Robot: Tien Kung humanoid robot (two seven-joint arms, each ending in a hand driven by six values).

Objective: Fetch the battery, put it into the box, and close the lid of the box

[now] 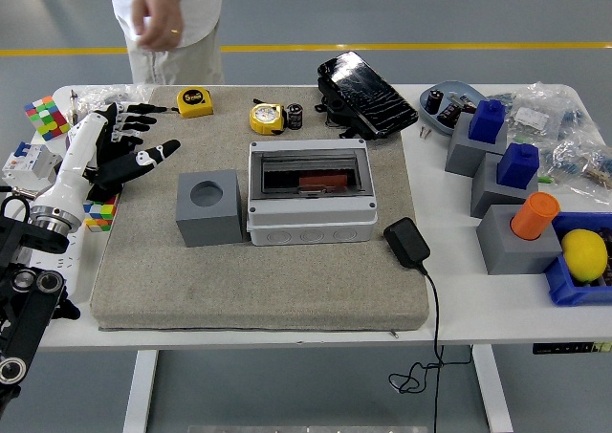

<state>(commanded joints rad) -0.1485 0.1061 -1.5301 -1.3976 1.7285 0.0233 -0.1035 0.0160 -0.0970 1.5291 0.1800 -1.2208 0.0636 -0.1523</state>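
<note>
Battery [313, 181] lies inside the grey box [310, 202], seen through the shut clear lid [311, 175].
The box stands in the middle of the grey mat [258, 280], close to a grey block [207, 207] on its left side. The left hand [122, 144] hovers over the mat's far left edge with fingers spread and holding nothing. A person [163, 17] stands at the far left side, one hand [153, 17] raised away from the table.
</note>
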